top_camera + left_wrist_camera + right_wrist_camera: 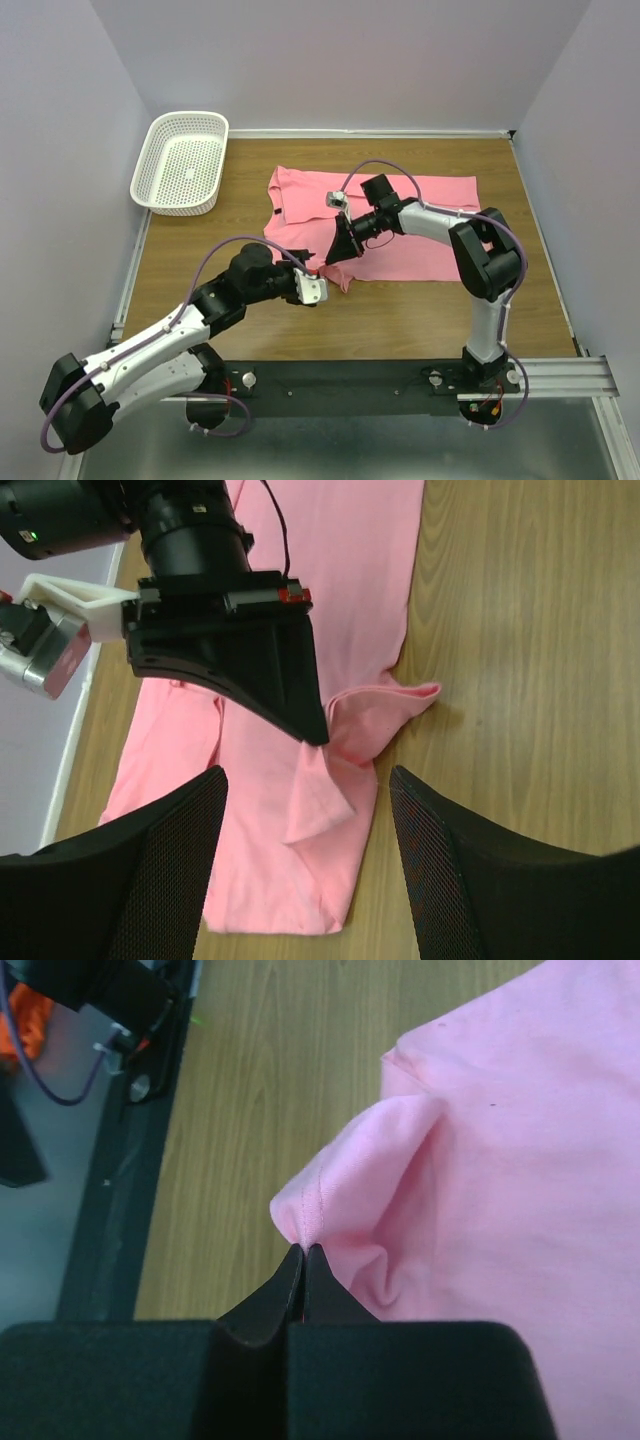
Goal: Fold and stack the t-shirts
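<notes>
salmon-pink t-shirt (420,262) lies spread mostly flat on the wood table (400,320), mid-to-back, w/ the white basket (190,116) well apart at the far left. right gripper (303,1253): jaws fully closed, pinching a small peak of cloth at the shirt's near-left corner, w/ a loose fold bunched just beside it. left gripper (305,778) is wide open w/ nothing in it, hovering just beside that same corner.

cloth looks light, thin & very floppy (no stiffness at all), so i'd expect it to sag and trail from a single pinch. prob best held at two pts along one edge, e.g. both hem corners, where the stitched hem gives more to bite. not fragile, not slippery; main risk is bunching as it drags on the wood.
</notes>
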`<state>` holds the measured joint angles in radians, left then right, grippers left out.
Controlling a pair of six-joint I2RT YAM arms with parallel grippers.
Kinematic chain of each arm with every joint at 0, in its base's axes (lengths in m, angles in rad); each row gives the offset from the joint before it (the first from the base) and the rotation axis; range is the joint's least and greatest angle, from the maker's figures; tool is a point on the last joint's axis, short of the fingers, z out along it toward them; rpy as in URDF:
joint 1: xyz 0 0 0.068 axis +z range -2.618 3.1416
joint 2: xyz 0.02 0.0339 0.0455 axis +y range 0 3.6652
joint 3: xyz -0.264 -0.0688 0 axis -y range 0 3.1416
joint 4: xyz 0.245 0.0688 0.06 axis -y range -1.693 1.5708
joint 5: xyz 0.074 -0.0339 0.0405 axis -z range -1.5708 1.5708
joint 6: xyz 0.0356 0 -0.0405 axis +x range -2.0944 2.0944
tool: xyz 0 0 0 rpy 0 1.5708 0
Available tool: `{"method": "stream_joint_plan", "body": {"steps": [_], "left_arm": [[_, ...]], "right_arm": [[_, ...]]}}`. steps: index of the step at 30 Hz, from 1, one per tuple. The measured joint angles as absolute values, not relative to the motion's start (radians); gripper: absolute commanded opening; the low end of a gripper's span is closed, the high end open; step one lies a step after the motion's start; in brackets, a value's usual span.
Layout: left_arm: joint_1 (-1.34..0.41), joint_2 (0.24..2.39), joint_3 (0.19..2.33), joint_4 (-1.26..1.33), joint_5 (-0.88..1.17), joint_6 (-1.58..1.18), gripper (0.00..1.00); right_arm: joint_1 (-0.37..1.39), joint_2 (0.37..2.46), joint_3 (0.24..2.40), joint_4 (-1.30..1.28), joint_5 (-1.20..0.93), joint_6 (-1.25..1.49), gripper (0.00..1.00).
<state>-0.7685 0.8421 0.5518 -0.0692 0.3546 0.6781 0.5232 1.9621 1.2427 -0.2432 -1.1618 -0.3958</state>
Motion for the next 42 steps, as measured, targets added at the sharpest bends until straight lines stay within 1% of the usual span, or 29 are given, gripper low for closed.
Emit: {"method": "stream_joint_plan", "body": {"steps": [8, 18, 25, 28, 30, 33, 34, 36, 38, 42], "left_arm": [[-0.894, 0.951, 0.476, 0.055, 0.094, 0.826, 0.73], [-0.906, 1.076, 0.433, 0.249, -0.104, 0.92, 0.69], [-0.906, 1.112, 0.426, 0.343, -0.165, 0.944, 0.64], [-0.907, 1.132, 0.426, 0.353, -0.165, 0.943, 0.64], [-0.907, 1.131, 0.426, 0.358, -0.164, 0.943, 0.64], [-0.907, 1.121, 0.426, 0.355, -0.155, 0.942, 0.7], [-0.907, 1.108, 0.426, 0.344, -0.147, 0.944, 0.74], [-0.908, 1.076, 0.424, 0.334, -0.137, 0.944, 0.77], [-0.907, 1.028, 0.406, 0.329, -0.118, 0.945, 0.79], [-0.91, 0.986, 0.373, 0.327, -0.096, 0.946, 0.79]], "right_arm": [[0.482, 1.996, 1.282, -0.26, -1.272, -0.308, 0.01], [0.443, 2.005, 1.299, -0.263, -1.365, -0.244, 0.01], [0.443, 2.005, 1.299, -0.263, -1.39, -0.228, 0.01], [0.443, 2.005, 1.299, -0.263, -1.395, -0.223, 0.01], [0.443, 2.005, 1.299, -0.263, -1.399, -0.218, 0.01], [0.441, 2.005, 1.299, -0.263, -1.401, -0.21, 0.01], [0.44, 2.007, 1.3, -0.264, -1.401, -0.207, 0.01], [0.439, 2.011, 1.303, -0.263, -1.401, -0.201, 0.01], [0.438, 2.016, 1.305, -0.263, -1.401, -0.195, 0.0], [0.437, 2.03, 1.309, -0.263, -1.402, -0.181, 0.01]]}}
